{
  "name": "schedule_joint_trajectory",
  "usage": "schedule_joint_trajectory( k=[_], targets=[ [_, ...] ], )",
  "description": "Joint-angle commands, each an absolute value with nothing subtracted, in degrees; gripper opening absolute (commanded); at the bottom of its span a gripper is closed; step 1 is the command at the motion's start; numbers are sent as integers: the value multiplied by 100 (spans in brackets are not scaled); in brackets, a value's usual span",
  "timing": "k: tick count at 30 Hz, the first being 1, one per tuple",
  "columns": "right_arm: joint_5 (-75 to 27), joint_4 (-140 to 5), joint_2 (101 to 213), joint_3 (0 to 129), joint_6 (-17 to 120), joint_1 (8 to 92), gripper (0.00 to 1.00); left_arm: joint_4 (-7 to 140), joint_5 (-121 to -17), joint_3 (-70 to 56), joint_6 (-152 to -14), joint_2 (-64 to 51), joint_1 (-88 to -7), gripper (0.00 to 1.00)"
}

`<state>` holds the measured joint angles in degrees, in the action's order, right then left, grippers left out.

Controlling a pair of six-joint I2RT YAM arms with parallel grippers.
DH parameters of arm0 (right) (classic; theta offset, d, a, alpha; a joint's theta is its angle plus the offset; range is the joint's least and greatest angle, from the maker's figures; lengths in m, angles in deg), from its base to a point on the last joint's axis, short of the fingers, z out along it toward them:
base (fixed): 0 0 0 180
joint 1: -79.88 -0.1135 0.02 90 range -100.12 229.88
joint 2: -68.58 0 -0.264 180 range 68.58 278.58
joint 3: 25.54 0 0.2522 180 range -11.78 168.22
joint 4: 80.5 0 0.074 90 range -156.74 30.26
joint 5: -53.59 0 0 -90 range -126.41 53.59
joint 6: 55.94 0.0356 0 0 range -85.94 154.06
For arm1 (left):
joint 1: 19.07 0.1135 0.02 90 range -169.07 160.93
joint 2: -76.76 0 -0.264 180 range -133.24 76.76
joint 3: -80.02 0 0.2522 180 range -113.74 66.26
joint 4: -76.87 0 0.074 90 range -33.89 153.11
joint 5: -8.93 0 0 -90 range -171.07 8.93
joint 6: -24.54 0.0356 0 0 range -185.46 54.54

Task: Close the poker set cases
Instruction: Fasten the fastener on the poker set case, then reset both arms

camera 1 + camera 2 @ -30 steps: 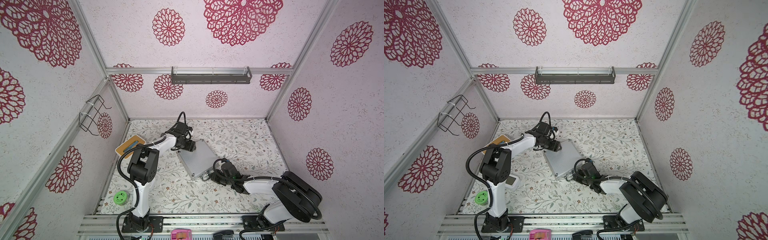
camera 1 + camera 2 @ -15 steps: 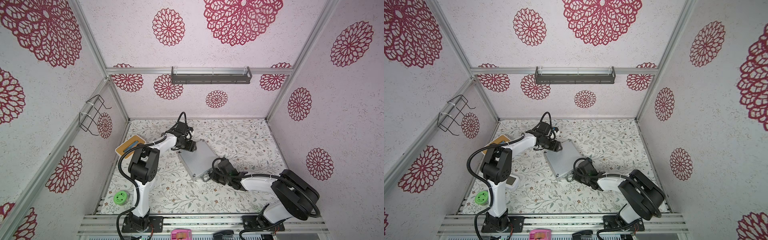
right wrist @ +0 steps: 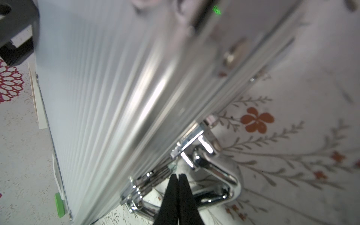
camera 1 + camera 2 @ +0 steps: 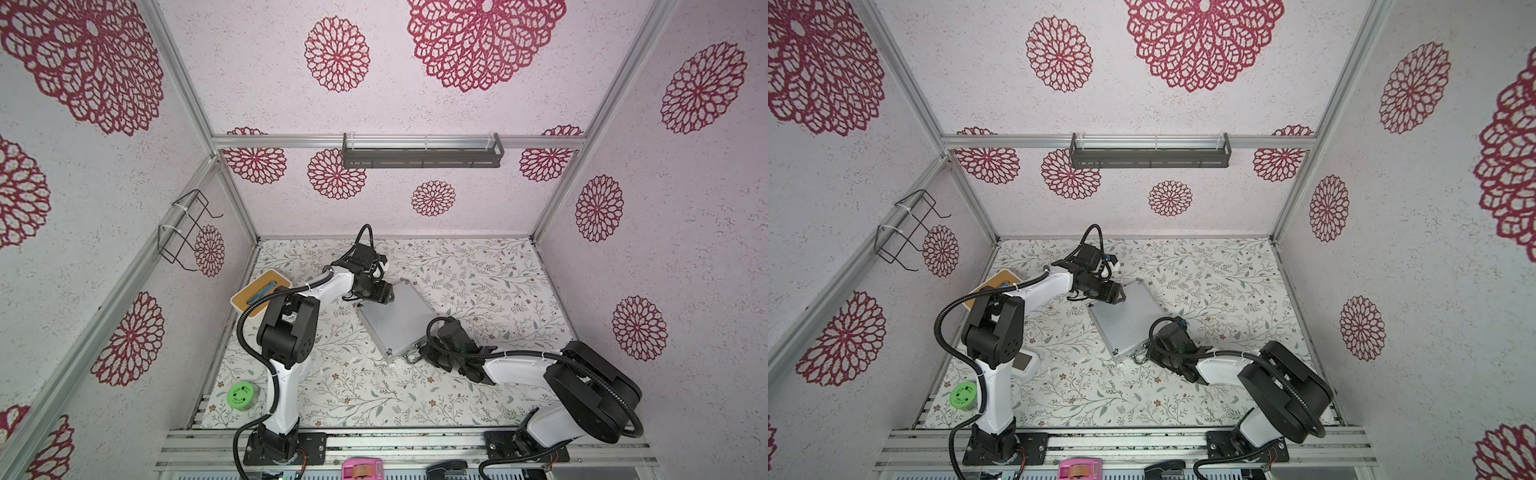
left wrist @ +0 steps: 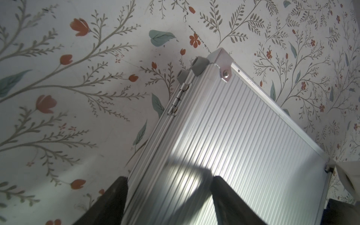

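"What is new?"

"The right hand [image 3: 177, 178] is still close to the case [image 4: 395, 318]. Its fingers are pressed together. The tip sits right by a latch [image 3: 188, 143], next to the handle [image 3: 218, 171]."

"And the case?"

"It has hardly moved. It lies flat in the middle of the surface [image 4: 478, 282], lid [image 5: 243, 136] down."

"The left hand [image 4: 385, 294]?"

"It stays at the case's far corner. Its fingers are apart, one on the lid, one beside the hinge [image 5: 178, 97]."

"So what is left?"

"Only the latches, I think. A poke may snap this one."
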<state>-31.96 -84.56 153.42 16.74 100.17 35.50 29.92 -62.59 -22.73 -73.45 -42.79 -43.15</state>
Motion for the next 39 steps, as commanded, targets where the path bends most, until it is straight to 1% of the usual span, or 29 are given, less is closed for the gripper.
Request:
schedule_joint_trajectory(
  k=[1,9,11,12,16,18,24,28,30,34,39],
  targets=[
    [-3359,-8236,14936,1679,10021,3523,7,2400,-6558,-2110,-7288,-4539,-4421,72],
    [-3436,-7123,13973,1666,9923,3523,14,2592,-6828,-2049,-7421,-4455,-4359,74],
    [-3518,-6836,13683,1663,9827,3523,17,2659,-6913,-2050,-7491,-4389,-4320,75],
    [-3585,-6689,13536,1662,9743,3523,22,2709,-6969,-2031,-7524,-4314,-4299,76],
    [-3998,-6131,12992,1795,9053,3594,48,3324,-7210,-1655,-7754,-3707,-4156,86],
    [-4051,-5999,12830,1897,8622,3731,58,3692,-7375,-1423,-7853,-3241,-4063,89],
    [-3868,-5713,12584,2251,7259,4503,84,4451,-8179,-668,-7914,-2229,-3943,95],
    [-3938,-5764,12523,2379,6318,4990,98,5058,-8555,64,-8025,-1603,-3806,99],
    [-3996,-5914,12539,2415,5838,5240,99,5337,-8720,488,-8001,-1238,-3760,100],
    [-4330,-6286,12692,2479,5044,5741,99,5780,-9221,1162,-7925,-581,-3699,97],
    [-4823,-7216,13114,2278,4256,6470,99,6123,-9739,1939,-7927,123,-3378,97]
  ],
)
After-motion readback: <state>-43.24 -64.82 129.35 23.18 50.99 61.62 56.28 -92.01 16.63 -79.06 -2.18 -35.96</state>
